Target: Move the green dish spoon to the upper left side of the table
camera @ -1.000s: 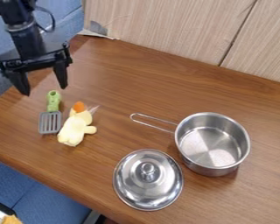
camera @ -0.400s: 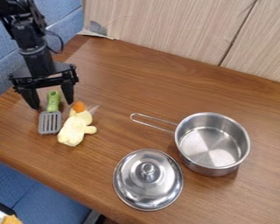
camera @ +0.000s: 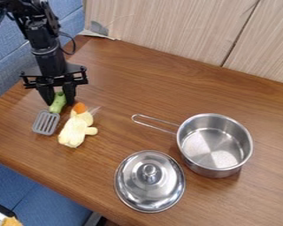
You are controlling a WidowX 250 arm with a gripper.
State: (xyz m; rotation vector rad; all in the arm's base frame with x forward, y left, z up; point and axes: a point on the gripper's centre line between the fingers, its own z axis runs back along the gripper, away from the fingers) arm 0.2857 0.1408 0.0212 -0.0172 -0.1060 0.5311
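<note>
The black gripper [camera: 59, 103] is at the upper left of the table, its two fingers closed against either side of the green handle. That handle belongs to the green dish spoon [camera: 57, 102], a spatula-like tool with a slotted grey head [camera: 46, 123]. The tool lies slanted, its head pointing down and left toward the front edge and the top of its handle between the fingers. Just right of it is a pale yellow duck toy [camera: 76, 130] with an orange beak.
A steel pot [camera: 214, 145] stands at the right, its wire handle pointing left toward the toy. The steel lid [camera: 149, 181] lies near the table's front edge. Behind the wooden table [camera: 167, 88] rises a wood-grain panel [camera: 167, 26].
The gripper has moved right and down, and its fingers have drawn together on the green handle. The tool has turned, its head swinging slightly left and the handle's top shifting right.
</note>
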